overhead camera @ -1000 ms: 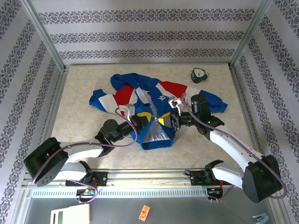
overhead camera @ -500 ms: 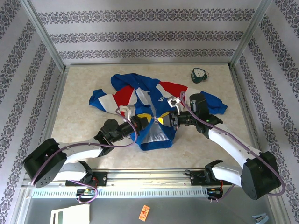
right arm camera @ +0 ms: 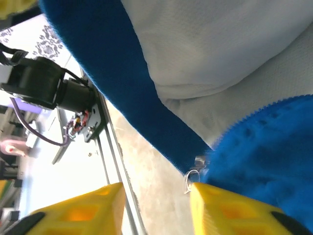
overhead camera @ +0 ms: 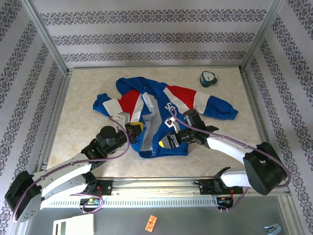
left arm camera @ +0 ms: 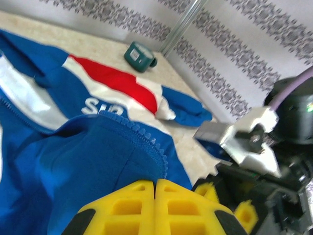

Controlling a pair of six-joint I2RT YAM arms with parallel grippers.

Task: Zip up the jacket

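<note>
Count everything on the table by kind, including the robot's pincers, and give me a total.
jacket: 1
small dark green object: 1
pincers: 2, the left pincer and the right pincer
Total: 4

Top external: high, near edge, looking down over the whole table (overhead camera: 83, 103). Wrist views close in — left faces far-right, right near-left — both share the jacket (left arm camera: 63, 166).
</note>
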